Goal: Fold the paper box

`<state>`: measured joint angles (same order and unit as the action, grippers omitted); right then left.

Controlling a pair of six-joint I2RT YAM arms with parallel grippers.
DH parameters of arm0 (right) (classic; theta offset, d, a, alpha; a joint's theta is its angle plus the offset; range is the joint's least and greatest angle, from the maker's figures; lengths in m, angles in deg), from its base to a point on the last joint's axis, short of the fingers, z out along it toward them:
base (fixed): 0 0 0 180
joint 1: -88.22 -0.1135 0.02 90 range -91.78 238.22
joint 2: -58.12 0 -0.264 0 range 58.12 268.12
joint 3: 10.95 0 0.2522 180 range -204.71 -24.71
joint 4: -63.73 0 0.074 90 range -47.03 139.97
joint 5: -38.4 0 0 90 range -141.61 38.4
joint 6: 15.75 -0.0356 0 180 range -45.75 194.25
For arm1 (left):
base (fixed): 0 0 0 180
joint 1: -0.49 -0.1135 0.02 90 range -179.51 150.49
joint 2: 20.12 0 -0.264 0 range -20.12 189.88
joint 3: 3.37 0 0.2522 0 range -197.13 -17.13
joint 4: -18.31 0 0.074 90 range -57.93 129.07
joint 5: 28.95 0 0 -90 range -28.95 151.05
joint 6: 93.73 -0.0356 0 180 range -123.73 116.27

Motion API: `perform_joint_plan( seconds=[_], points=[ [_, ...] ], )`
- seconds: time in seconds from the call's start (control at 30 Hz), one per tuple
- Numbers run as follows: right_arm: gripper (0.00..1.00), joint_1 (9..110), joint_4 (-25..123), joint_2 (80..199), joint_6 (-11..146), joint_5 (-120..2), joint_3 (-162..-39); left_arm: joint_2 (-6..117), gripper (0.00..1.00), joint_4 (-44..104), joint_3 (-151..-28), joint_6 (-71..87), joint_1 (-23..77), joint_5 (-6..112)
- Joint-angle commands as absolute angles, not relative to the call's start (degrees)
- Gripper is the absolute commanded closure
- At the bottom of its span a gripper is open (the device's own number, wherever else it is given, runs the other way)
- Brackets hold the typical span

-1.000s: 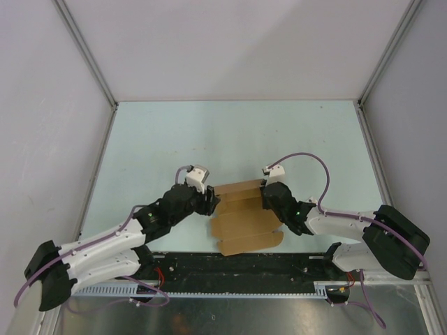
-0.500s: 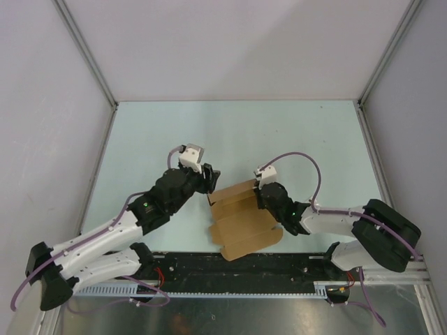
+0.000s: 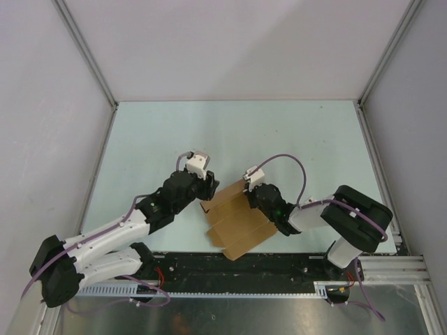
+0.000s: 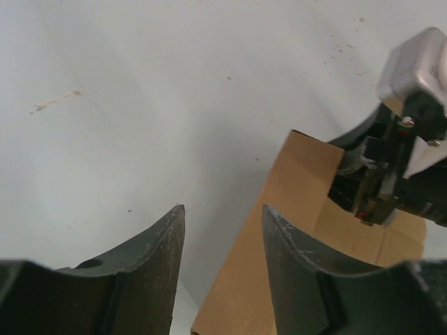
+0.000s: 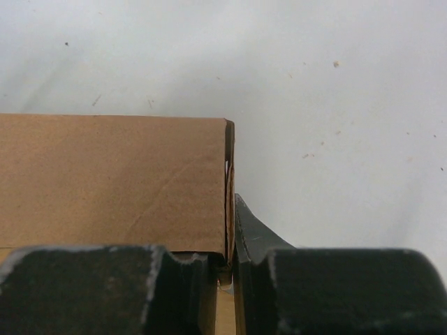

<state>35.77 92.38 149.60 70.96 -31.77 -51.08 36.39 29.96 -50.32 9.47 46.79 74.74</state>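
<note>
The paper box [image 3: 234, 222] is a brown cardboard sheet with creased panels, lying skewed on the table between the two arms. My right gripper [image 3: 249, 197] is shut on an upright side wall at its far right edge. The right wrist view shows that thin wall pinched in the right gripper [image 5: 230, 234], with a flat panel of the paper box [image 5: 112, 178] to the left. My left gripper [image 3: 207, 193] is above the far left corner. In the left wrist view the left gripper [image 4: 223, 209] is open, and the left edge of the paper box [image 4: 290, 185] runs below the gap.
The pale table [image 3: 230, 139] is walled in by grey panels on three sides, with metal frame posts [image 3: 87, 59] at the corners. A black rail [image 3: 237, 269] with the arm bases runs along the near edge, just below the cardboard.
The right gripper has moved left, holding the far edge, and the cardboard has swung from square to skewed. The left gripper lifted away and now hovers above the far left corner.
</note>
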Motion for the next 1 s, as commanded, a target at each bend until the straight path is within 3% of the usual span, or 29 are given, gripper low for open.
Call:
perform_joint_plan(
  seconds=[0.0,0.97],
  points=[
    [0.87,35.2,102.4,151.4,74.1,-32.5,-51.0,34.2,0.47,24.9,-49.0,7.3,46.6,67.0],
    [0.81,36.5,105.2,153.7,74.5,-35.7,-51.0,45.3,0.55,22.5,-47.5,5.4,48.9,61.7]
  ],
)
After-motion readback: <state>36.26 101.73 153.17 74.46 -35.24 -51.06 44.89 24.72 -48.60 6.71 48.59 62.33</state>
